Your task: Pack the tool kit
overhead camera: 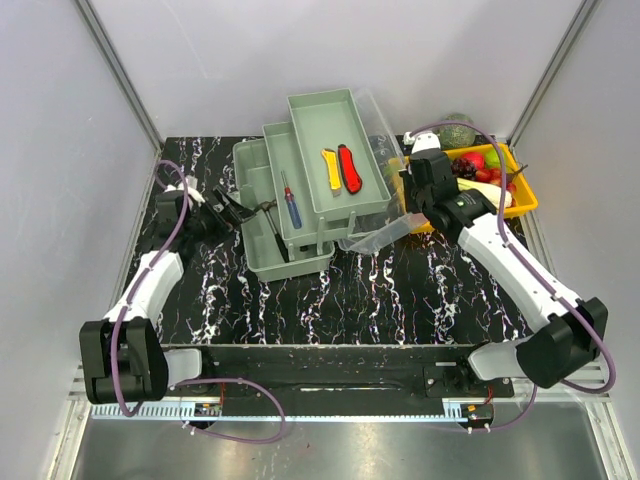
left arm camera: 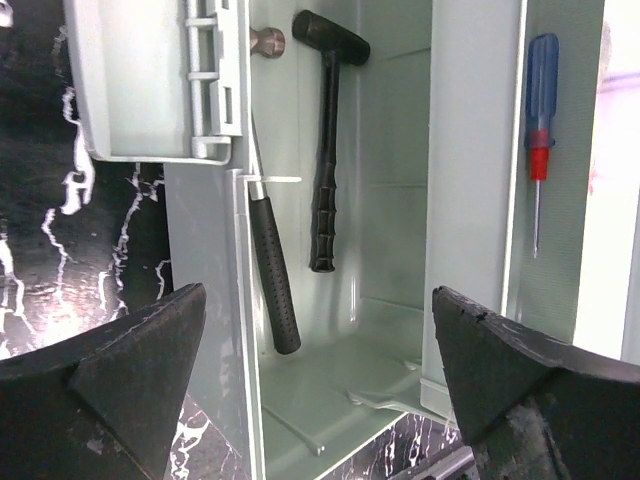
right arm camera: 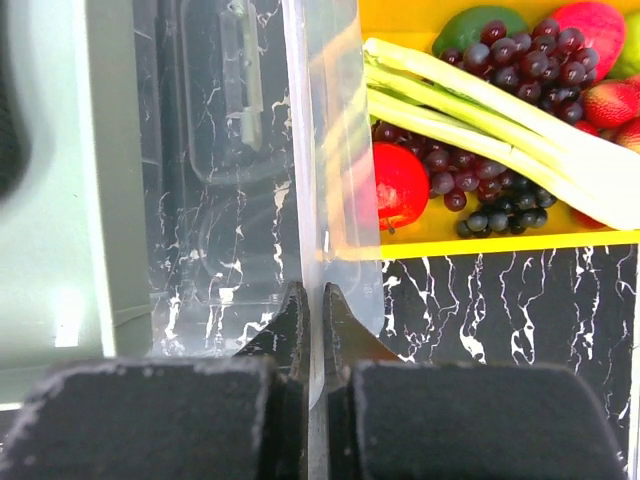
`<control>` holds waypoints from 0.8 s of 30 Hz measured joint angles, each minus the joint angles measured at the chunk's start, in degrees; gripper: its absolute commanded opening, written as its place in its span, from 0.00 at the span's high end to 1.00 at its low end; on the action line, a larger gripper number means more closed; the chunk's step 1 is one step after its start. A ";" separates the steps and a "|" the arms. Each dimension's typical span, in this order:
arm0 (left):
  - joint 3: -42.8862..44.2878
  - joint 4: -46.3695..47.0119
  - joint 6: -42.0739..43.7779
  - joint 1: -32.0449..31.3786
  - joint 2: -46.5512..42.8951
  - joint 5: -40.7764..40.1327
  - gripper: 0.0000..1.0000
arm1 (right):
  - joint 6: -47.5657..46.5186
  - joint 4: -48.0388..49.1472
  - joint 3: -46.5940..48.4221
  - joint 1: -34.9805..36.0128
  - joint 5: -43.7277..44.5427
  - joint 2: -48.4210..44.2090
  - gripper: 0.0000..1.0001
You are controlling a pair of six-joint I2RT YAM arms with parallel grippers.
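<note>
Black-marbled worktop (overhead camera: 350, 290), tool kit (overhead camera: 250, 165) open at centre-back, 2 trays fanned out. Now my right end effector (right arm camera: 310, 320) pinches the clear lid (right arm camera: 250, 200) by its edge. The left end effector (left arm camera: 315, 300) gapes wide beside the box. I'd follow the hinge arc slowly, left bracing.

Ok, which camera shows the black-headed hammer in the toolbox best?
Left wrist: the hammer lies in full view, head to grip, on the floor of the toolbox. Top external shows at most a dark sliver beside the fold-out trays. Right wrist misses it, showing just the clear lid and fruit.
</note>
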 measured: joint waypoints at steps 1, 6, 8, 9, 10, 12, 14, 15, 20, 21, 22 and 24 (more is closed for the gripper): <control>-0.17 0.48 -0.07 -0.63 0.00 0.02 0.01 | -0.22 -0.13 0.11 0.15 0.33 -0.57 1.00; -2.21 6.12 -0.85 -2.75 0.44 2.05 0.01 | -1.01 -2.05 0.76 0.52 0.92 -3.19 1.00; -3.30 9.03 -1.68 -3.54 0.76 3.28 0.02 | -1.33 -2.97 1.51 0.70 1.38 -3.82 1.00; -3.61 10.03 -1.97 -3.93 0.87 3.45 0.03 | -1.53 -3.41 1.92 0.81 1.79 -4.07 1.00; -3.87 11.02 -2.16 -4.48 0.92 3.72 0.04 | -1.79 -3.58 2.29 0.83 2.01 -4.26 1.00; -3.91 12.52 -2.62 -5.60 1.09 3.96 0.07 | -2.38 -4.28 3.17 0.85 2.34 -4.46 1.00; -3.91 13.86 -3.06 -6.84 1.29 3.91 0.09 | -3.10 -4.79 3.93 0.92 2.86 -4.50 1.00; -3.91 14.36 -3.23 -7.45 1.49 3.89 0.10 | -3.48 -4.87 4.20 1.01 3.26 -4.50 1.00; -3.91 17.33 -4.50 -11.72 4.35 3.15 0.15 | -5.57 -5.62 4.79 2.89 6.01 -4.52 1.00; -3.91 17.57 -4.68 -12.31 4.92 3.02 0.16 | -5.95 -5.62 4.79 3.58 6.80 -4.52 1.00; -3.91 17.92 -4.92 -12.98 5.51 2.82 0.16 | -6.34 -5.57 4.79 4.55 8.07 -4.52 1.00; -3.91 18.86 -5.11 -13.70 6.10 2.43 0.16 | -7.21 -5.31 4.81 6.93 11.04 -4.52 1.00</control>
